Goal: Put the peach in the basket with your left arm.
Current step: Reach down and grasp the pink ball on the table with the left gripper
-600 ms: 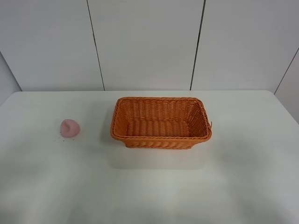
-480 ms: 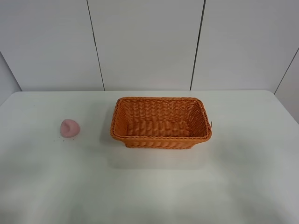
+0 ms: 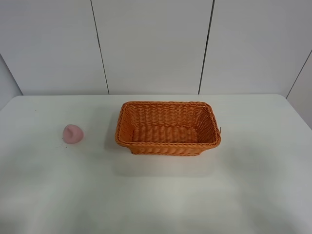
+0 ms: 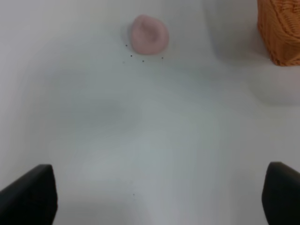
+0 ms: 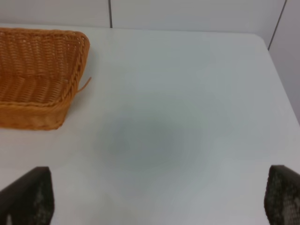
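Note:
The pale pink peach lies on the white table, well left of the orange wicker basket, which is empty. In the left wrist view the peach lies ahead of my left gripper, a good way off, with a corner of the basket at the edge. The left fingertips stand wide apart with nothing between them. My right gripper is also open and empty, high above the table, well short of the basket and to its right. Neither arm shows in the exterior high view.
The white table carries only the peach and basket. A few tiny dark specks lie by the peach. A white panelled wall stands behind the table's far edge.

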### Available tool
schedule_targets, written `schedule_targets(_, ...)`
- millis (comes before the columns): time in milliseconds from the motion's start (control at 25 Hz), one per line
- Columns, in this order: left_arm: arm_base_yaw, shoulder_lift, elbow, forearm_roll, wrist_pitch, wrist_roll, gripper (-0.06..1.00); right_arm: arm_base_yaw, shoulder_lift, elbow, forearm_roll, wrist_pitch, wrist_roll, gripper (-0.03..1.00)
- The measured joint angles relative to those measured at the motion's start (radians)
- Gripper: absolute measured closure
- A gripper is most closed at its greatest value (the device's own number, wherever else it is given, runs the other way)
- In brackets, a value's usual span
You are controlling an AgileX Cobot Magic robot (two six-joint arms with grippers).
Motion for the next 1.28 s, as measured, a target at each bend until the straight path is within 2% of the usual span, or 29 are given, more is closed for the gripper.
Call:
schedule_targets(280, 0.000, 0.463, -0.241, 0.000, -0.045, 0.044, 0.05, 0.000, 0.000, 0.000, 0.000, 0.000, 0.000, 0.27)
schedule_targets(680, 0.000, 1.196, -0.565, 0.000, -0.203, 0.048, 0.05, 0.000, 0.000, 0.000, 0.000, 0.000, 0.000, 0.27)
schedule_targets(840, 0.000, 1.441, -0.687, -0.026, -0.226, 0.048, 0.05, 0.000, 0.000, 0.000, 0.000, 0.000, 0.000, 0.27)
schedule_targets(1080, 0.000, 1.735, -0.826, -0.039, -0.247, 0.049, 0.05, 0.000, 0.000, 0.000, 0.000, 0.000, 0.000, 0.27)
schedule_targets(1280, 0.000, 1.897, -0.880, -0.059, -0.292, 0.049, 0.05, 0.000, 0.000, 0.000, 0.000, 0.000, 0.000, 0.27)
